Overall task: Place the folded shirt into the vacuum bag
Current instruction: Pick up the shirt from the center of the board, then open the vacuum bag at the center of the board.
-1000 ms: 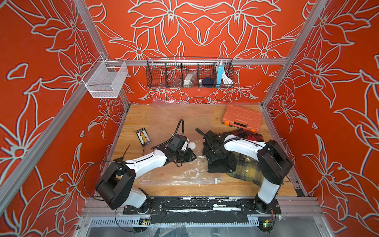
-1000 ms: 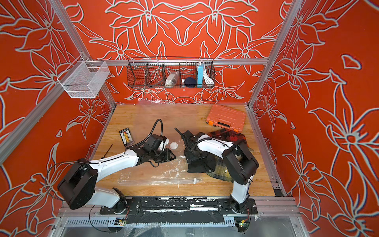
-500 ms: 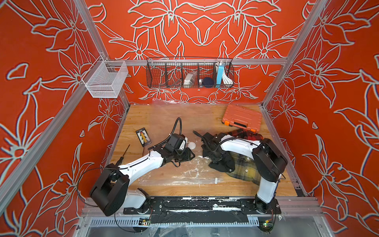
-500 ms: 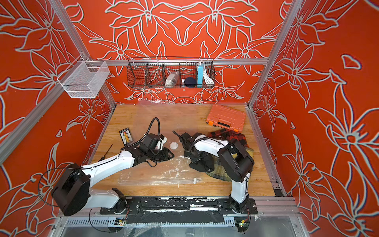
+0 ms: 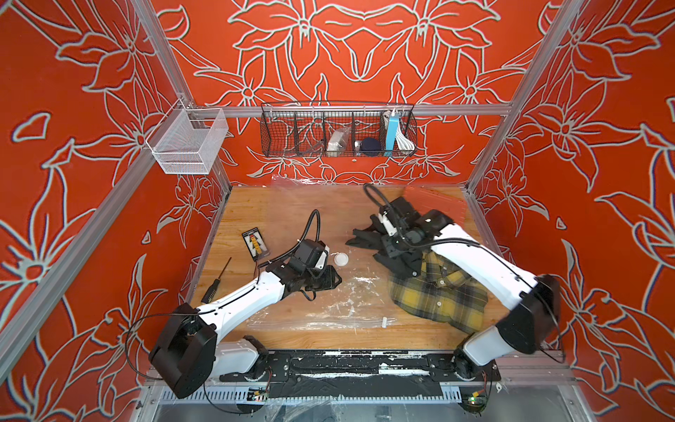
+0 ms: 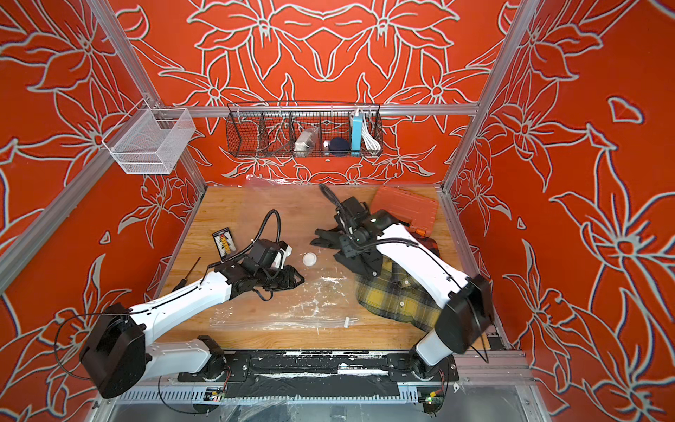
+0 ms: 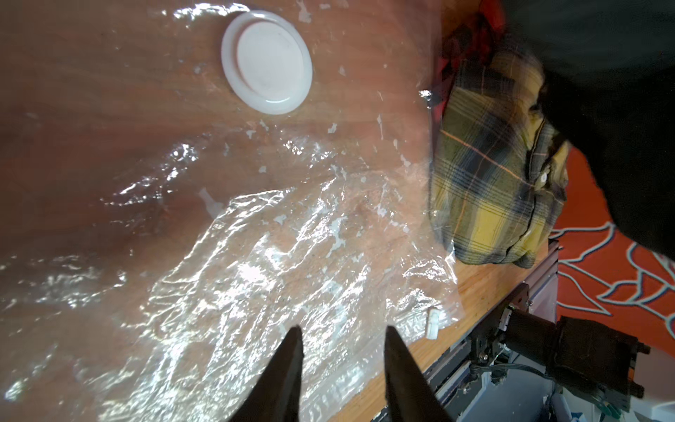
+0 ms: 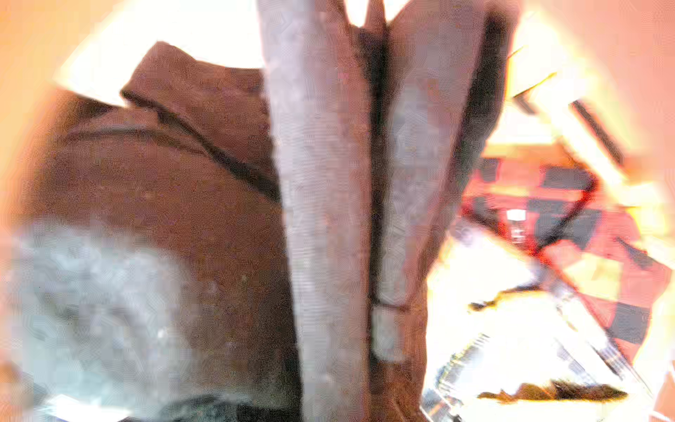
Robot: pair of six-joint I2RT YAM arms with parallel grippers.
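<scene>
right wrist view: my right pincer [image 8: 372,44], wide open a second ago, is clamping nearly shut on the black shirt [image 8: 164,190], probably readying it for the vacuum bag [image 5: 328,303].

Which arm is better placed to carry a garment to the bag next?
Probably right: the right gripper is shut on the black garment beside the yellow plaid shirt; the left gripper hangs open over the vacuum bag.

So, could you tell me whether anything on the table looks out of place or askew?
Yes: the black shirt hangs bunched and splayed from the right gripper's jaws, not neatly folded, and the yellow plaid shirt beneath lies crooked on the table.
</scene>
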